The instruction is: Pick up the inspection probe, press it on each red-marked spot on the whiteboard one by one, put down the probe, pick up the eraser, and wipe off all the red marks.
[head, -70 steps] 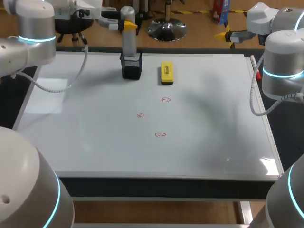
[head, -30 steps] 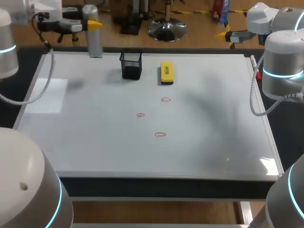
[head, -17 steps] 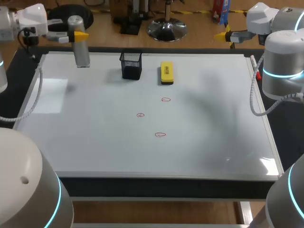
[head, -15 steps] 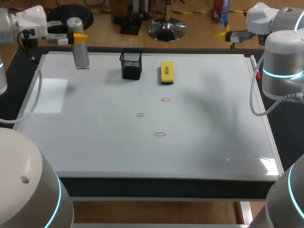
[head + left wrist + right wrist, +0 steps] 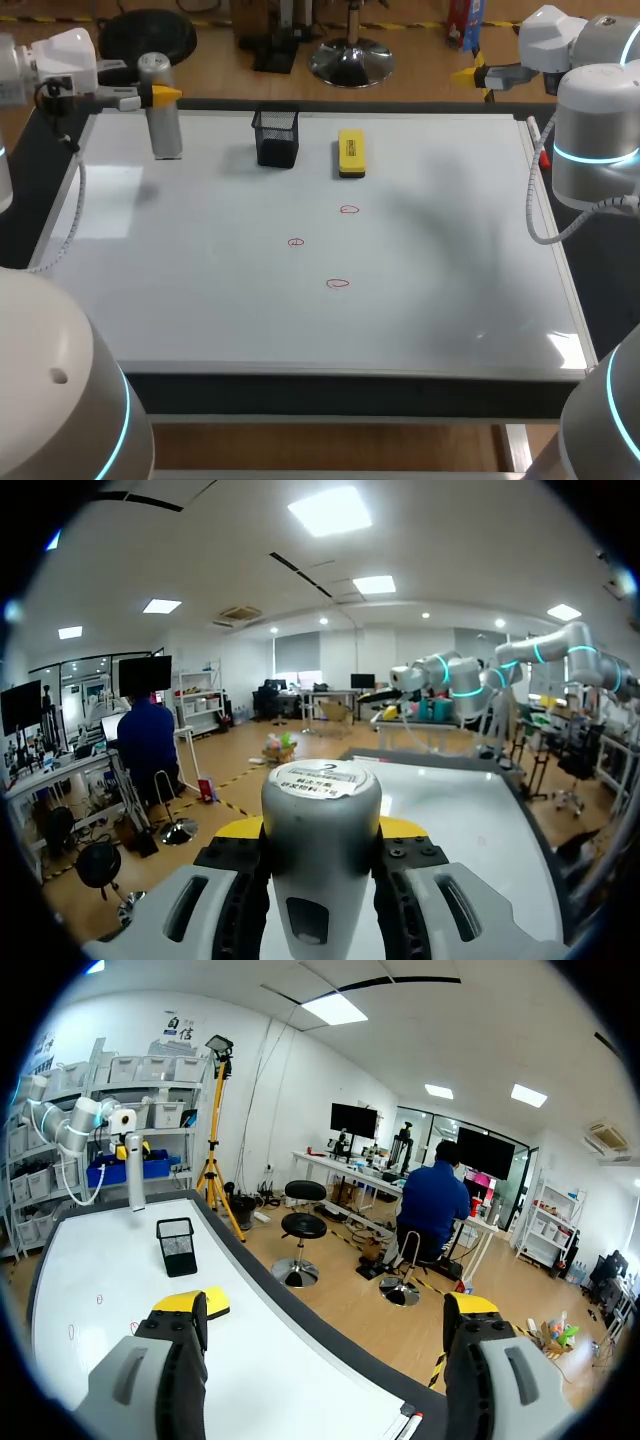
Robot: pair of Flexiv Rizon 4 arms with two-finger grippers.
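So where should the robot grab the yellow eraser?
Probably across its two long sides, near the middle, coming straight down from above. The eraser lies flat on the whiteboard and is narrow that way, with room on both sides.

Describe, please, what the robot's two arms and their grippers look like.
The left arm and right arm are rounded white-grey segments with glowing cyan rings at the joints and a grey cable hanging alongside. The left gripper and right gripper each have two grey fingers with bright yellow tips.

I see a silver-grey probe (image 5: 163,125), black mesh holder (image 5: 277,138), yellow eraser (image 5: 350,152), red marks (image 5: 338,283) on white whiteboard (image 5: 450,300), yellow-tipped left gripper (image 5: 158,95)
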